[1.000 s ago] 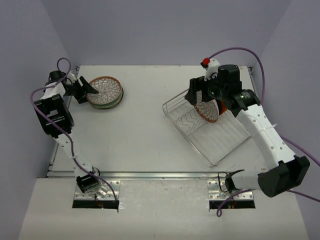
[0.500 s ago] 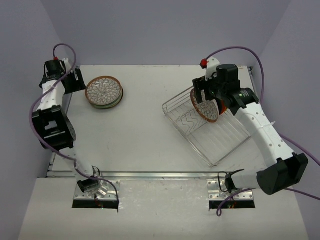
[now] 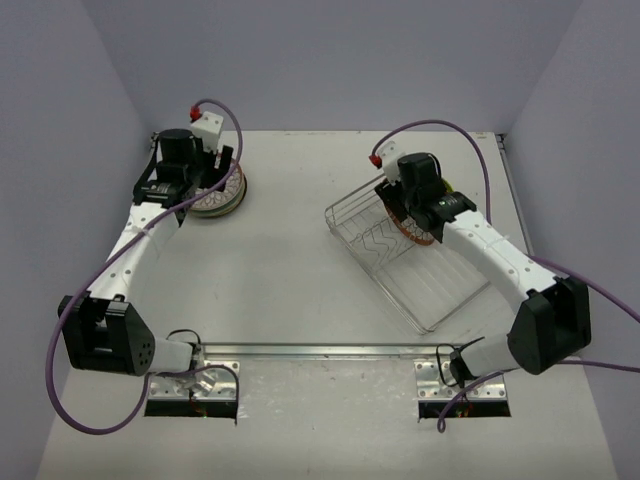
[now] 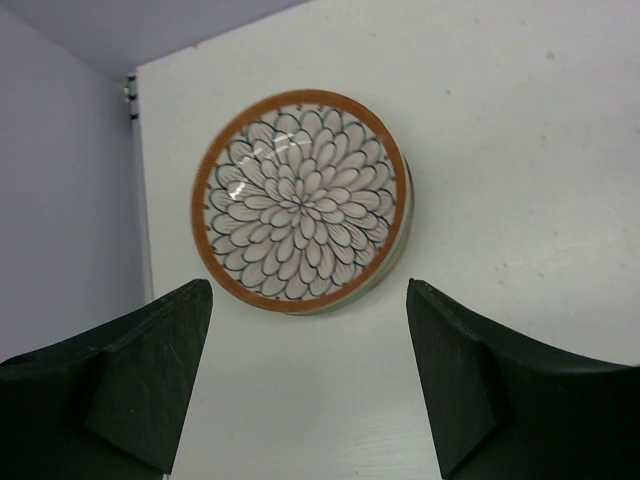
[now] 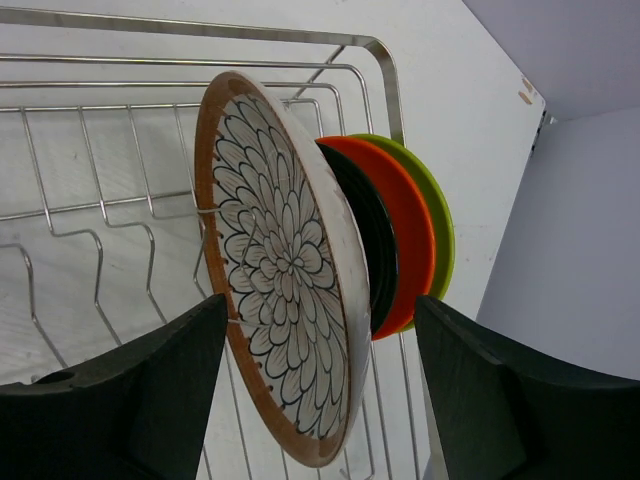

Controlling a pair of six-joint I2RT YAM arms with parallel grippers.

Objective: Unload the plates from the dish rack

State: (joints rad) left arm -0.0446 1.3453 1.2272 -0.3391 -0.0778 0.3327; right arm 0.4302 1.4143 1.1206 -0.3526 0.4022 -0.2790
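The silver wire dish rack (image 3: 430,275) lies at the right of the table. A patterned cream plate (image 5: 285,270) stands on edge in it, with a black plate (image 5: 378,250), an orange plate (image 5: 410,225) and a lime green plate (image 5: 443,235) close behind. My right gripper (image 5: 320,390) is open just above them, with its fingers on either side of the plates, and it shows in the top view (image 3: 402,205). A second patterned plate (image 4: 300,200) tops a small stack at the back left. My left gripper (image 4: 310,380) is open and empty, just short of that stack (image 3: 226,200).
The rack's raised wire rim (image 5: 200,30) and zigzag dividers (image 5: 90,260) lie left of the standing plates. The table's left edge (image 4: 140,200) and the side wall are close to the left of the stack.
My left arm has risen and turned beside the stack, and now points at it. My right gripper has come closer down over the plates standing in the rack.
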